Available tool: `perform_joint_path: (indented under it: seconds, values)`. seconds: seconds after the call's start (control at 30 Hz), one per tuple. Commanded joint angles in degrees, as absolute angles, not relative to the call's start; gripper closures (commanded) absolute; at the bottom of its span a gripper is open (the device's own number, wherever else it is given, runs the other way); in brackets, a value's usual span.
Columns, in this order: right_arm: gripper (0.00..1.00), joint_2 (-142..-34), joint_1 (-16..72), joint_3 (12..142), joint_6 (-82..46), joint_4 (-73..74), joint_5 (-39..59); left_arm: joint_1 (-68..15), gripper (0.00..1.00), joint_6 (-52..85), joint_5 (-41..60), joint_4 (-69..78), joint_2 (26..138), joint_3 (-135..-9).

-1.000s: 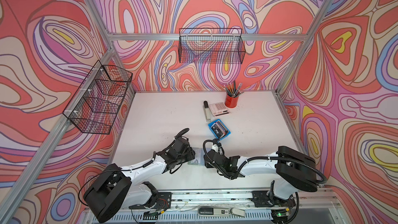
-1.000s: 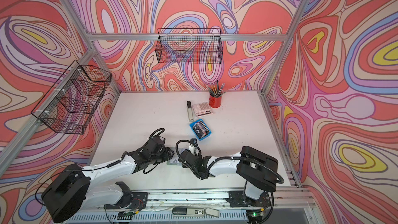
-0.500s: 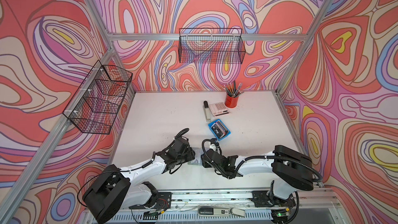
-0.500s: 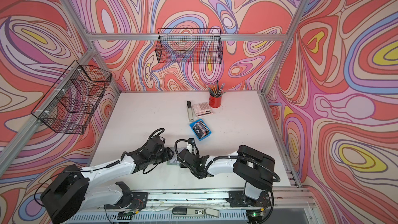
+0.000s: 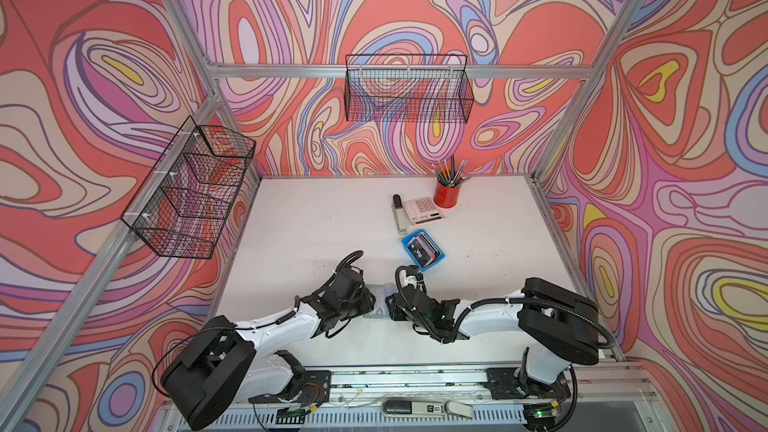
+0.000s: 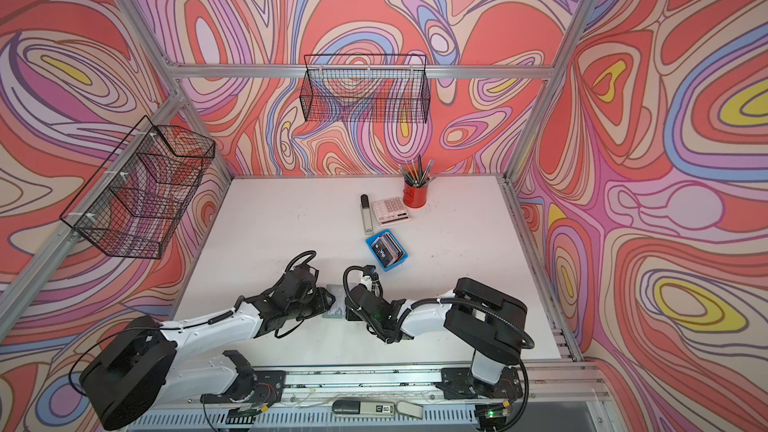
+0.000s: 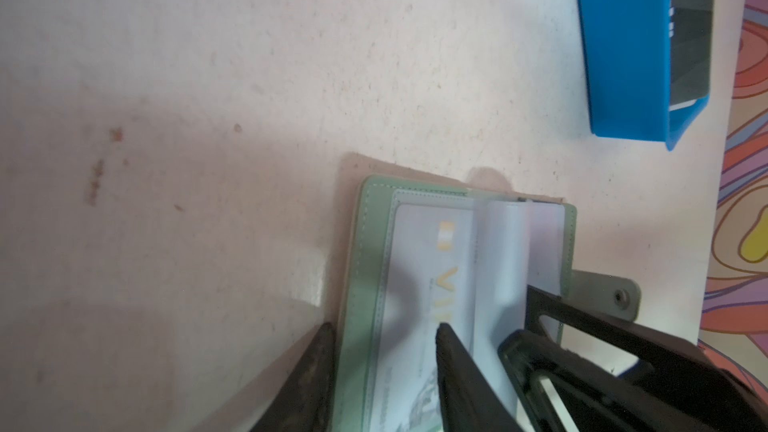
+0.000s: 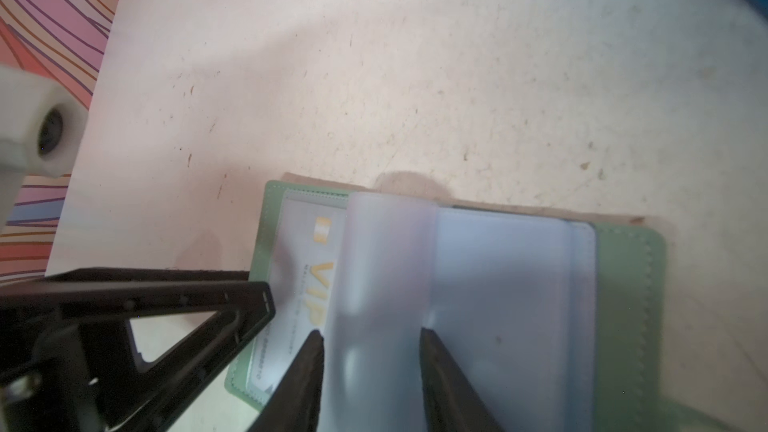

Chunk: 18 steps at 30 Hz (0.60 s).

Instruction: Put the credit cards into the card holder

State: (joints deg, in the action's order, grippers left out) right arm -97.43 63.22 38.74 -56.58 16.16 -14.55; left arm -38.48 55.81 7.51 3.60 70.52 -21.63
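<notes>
Up front, the card holder (image 5: 376, 310) lies open on the table (image 5: 311, 222) between both arms. The left gripper (image 7: 386, 338) stands spread astride its outer cover edge, while the right gripper (image 8: 370, 334) stands part open astride a raised fold of clear sleeves (image 8: 382, 263) (one pale VIP card (image 7: 444, 284) already sleeved). Farther back, the other credit cards (image 5: 424, 249) sit in a blue tray (image 5: 406, 244), with a calculator (image 5: 424, 210) beyond.

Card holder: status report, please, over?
Left end effector open, straddling card holder cover edge. Right end effector astride raised clear sleeves, grip unclear. One VIP card sleeved. Nothing blocking.
</notes>
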Motion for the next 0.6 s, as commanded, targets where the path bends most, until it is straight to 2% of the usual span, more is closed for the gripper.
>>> perform_joint_path:
  seconds: [0.0,0.37,0.57]
  values:
    - [0.6,-98.9,62.69,36.56,-57.55,19.67,-11.51,-38.41,0.58,57.94,11.04,8.23,70.61,-20.3]
    - [0.61,-98.71,62.67,34.97,-56.85,30.23,-4.98,-38.41,0.61,58.5,11.52,9.21,71.56,-20.31]
    - [0.61,-99.55,62.63,34.98,-56.9,31.97,-4.65,-38.41,0.63,58.36,9.8,6.65,69.51,-20.55]
